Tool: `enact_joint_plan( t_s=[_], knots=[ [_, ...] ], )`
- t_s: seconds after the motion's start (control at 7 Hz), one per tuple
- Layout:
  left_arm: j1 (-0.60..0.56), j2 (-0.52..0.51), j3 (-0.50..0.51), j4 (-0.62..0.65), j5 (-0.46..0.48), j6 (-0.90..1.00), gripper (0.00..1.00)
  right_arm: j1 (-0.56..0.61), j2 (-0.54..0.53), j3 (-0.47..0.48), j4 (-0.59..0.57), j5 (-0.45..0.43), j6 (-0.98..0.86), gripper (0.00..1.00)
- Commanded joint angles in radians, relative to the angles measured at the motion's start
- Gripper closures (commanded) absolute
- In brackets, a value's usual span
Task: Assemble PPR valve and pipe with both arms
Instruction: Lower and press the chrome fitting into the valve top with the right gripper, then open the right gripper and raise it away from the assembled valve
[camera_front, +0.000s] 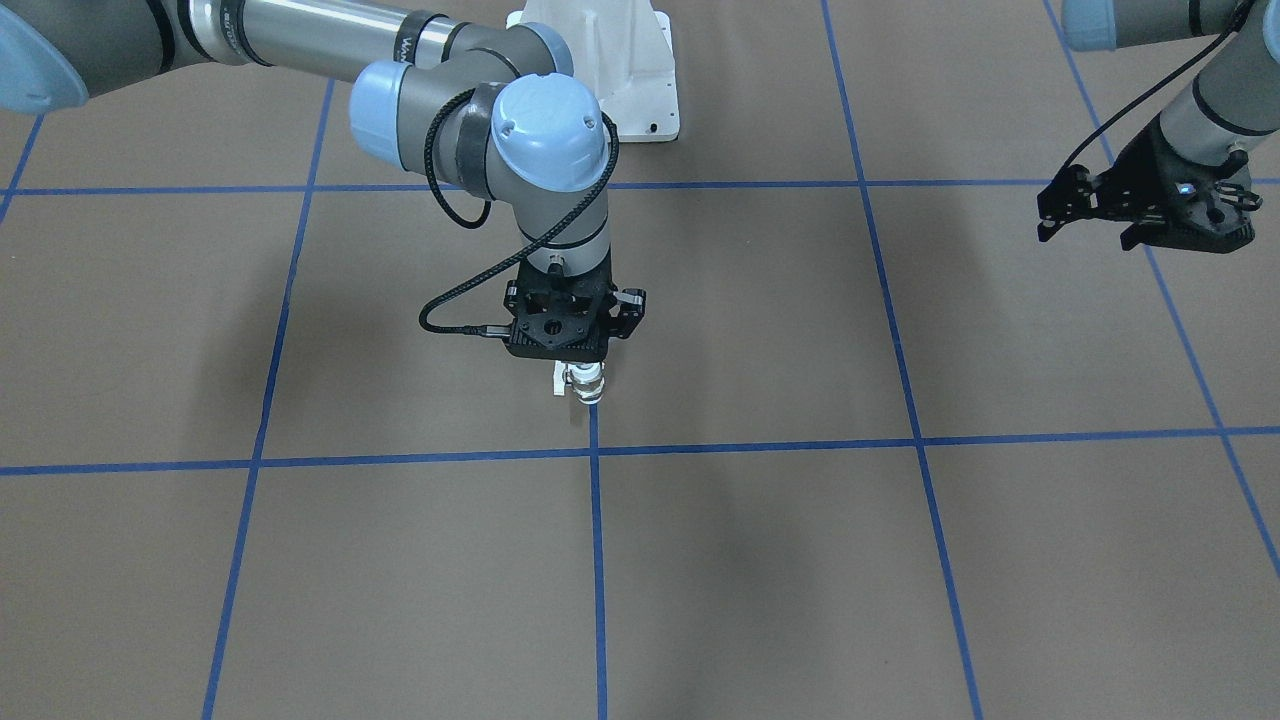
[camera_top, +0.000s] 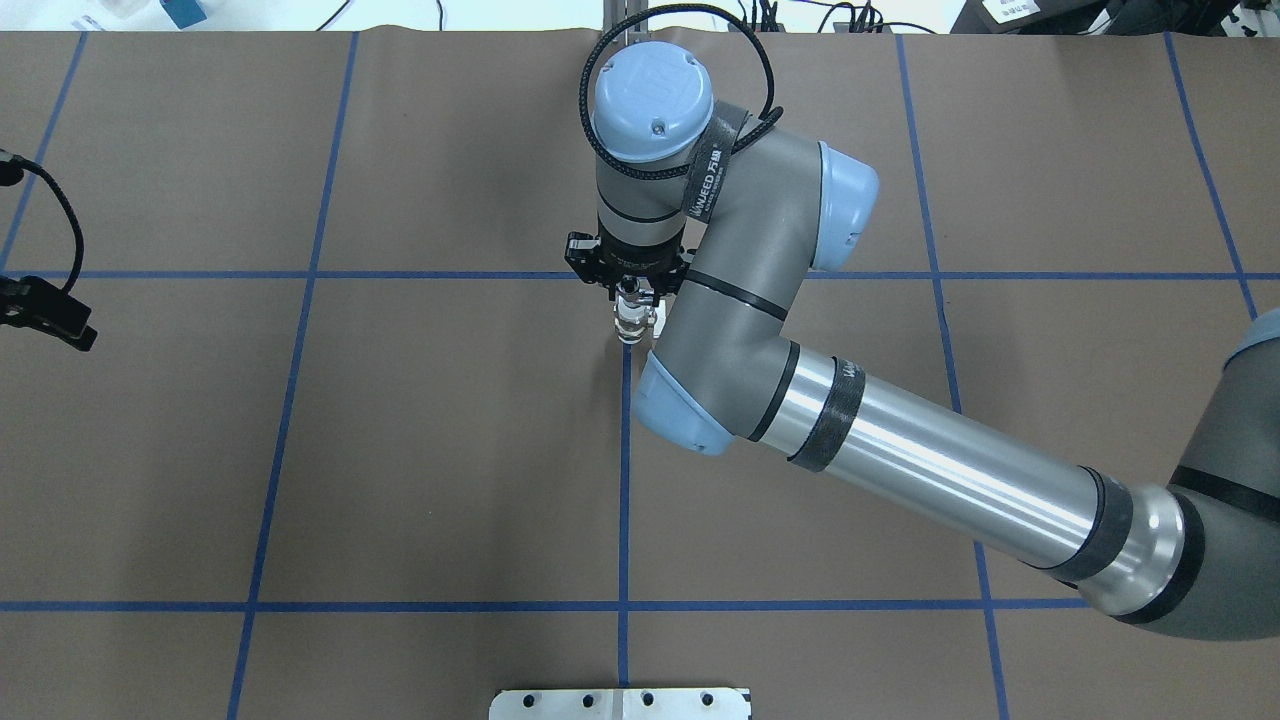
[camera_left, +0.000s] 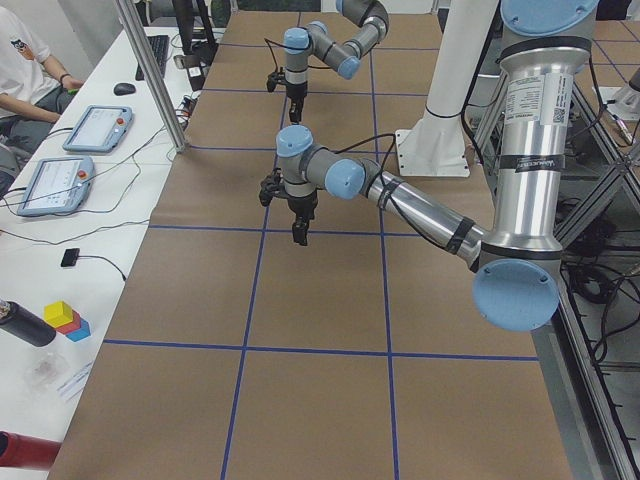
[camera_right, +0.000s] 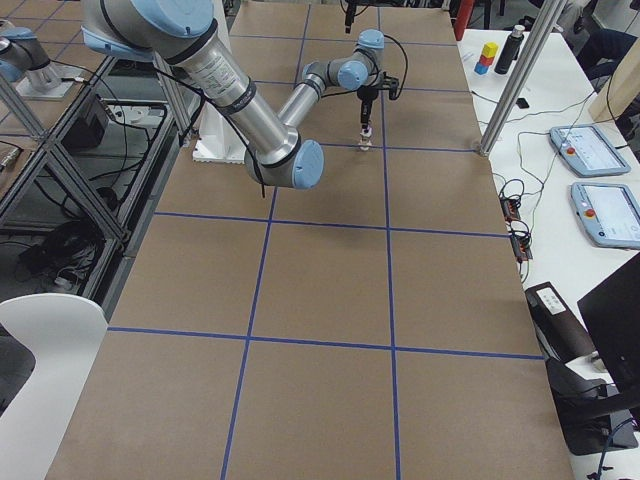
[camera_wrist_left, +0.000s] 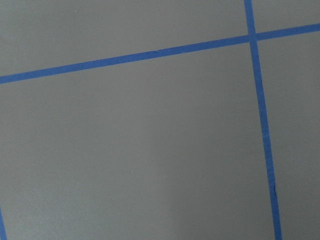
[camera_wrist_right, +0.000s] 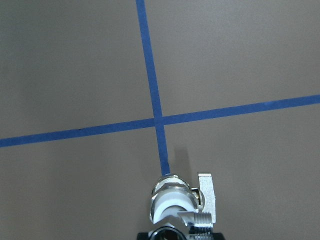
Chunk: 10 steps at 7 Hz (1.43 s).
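My right gripper (camera_front: 578, 362) points straight down near the table's middle and is shut on the PPR valve (camera_front: 583, 383). The valve is at a blue tape line; I cannot tell whether it touches the table. In the right wrist view the valve (camera_wrist_right: 170, 200) shows a white ring end, a metal body and a white side handle. A shiny threaded stub, the pipe (camera_wrist_right: 201, 218), sits against its lower right; I cannot tell whether they are joined. My left gripper (camera_front: 1050, 215) hovers far off to the side, open with nothing in it.
The brown table (camera_top: 450, 450) is marked into squares by blue tape. The white bolted pedestal (camera_front: 610, 70) stands at the robot's side. My right forearm (camera_top: 930, 470) stretches across the table's right half. A side bench with tablets (camera_right: 590, 150) lies beyond the far edge.
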Motion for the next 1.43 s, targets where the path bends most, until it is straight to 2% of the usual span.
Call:
enact_joint_plan(
  t_s=[0.0, 0.57, 0.86, 1.0, 1.14, 1.29],
  knots=[
    [0.000, 0.000, 0.000, 0.000, 0.000, 0.000, 0.00, 0.002, 0.003, 0.002, 0.001, 0.000, 0.000, 0.48],
    [0.000, 0.000, 0.002, 0.000, 0.000, 0.000, 0.00, 0.009, 0.009, 0.020, 0.001, 0.005, 0.006, 0.42],
    [0.000, -0.002, 0.002, 0.000, 0.000, -0.002, 0.00, 0.061, -0.009, 0.087, -0.027, 0.052, 0.006, 0.39],
    [0.000, -0.005, 0.003, 0.000, 0.000, -0.002, 0.00, 0.110, -0.090, 0.207, -0.085, 0.110, -0.009, 0.36],
    [-0.002, -0.003, 0.003, 0.000, 0.000, 0.005, 0.00, 0.138, -0.245, 0.367, -0.087, 0.112, -0.065, 0.31],
    [-0.023, -0.002, 0.002, 0.002, 0.002, 0.012, 0.00, 0.193, -0.378, 0.476, -0.087, 0.133, -0.163, 0.15]
  ],
)
